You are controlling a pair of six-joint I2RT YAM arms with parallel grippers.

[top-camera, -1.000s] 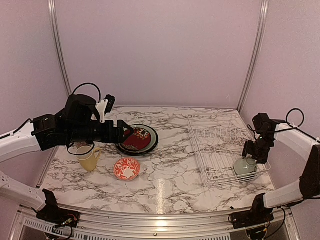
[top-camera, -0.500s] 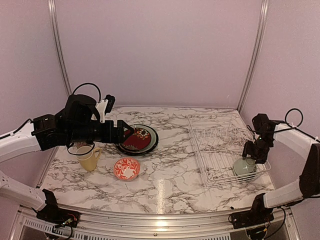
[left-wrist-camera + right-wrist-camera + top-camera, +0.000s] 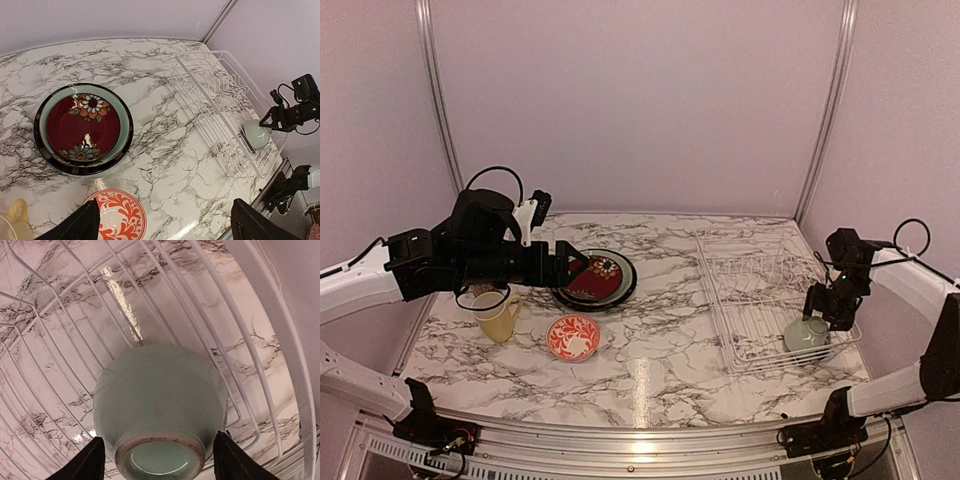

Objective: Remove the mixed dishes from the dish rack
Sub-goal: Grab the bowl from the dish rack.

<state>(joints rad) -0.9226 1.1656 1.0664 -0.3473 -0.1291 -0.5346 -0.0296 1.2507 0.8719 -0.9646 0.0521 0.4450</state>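
The dish rack (image 3: 760, 295) stands at the right and holds only the pale green bowl (image 3: 806, 334), upside down in its near right corner. My right gripper (image 3: 827, 310) is open, low over that bowl; in the right wrist view its fingers (image 3: 89, 463) stand either side of the bowl's foot (image 3: 160, 460) with small gaps. My left gripper (image 3: 568, 266) is open and empty, hovering over the plates. The red patterned plate (image 3: 595, 277) lies on the pale green plate and the black-rimmed plate (image 3: 41, 150). The red-rimmed bowl (image 3: 573, 337) and yellow mug (image 3: 500, 320) stand nearby.
The left wrist view shows the rack (image 3: 220, 95), the green bowl (image 3: 256, 134) and the right arm (image 3: 295, 107) at the far right. Bare marble table (image 3: 660, 350) lies between the dishes and the rack. Purple walls close in the back and sides.
My right gripper has shifted slightly sideways over the pale green bowl. The left arm has hardly moved.
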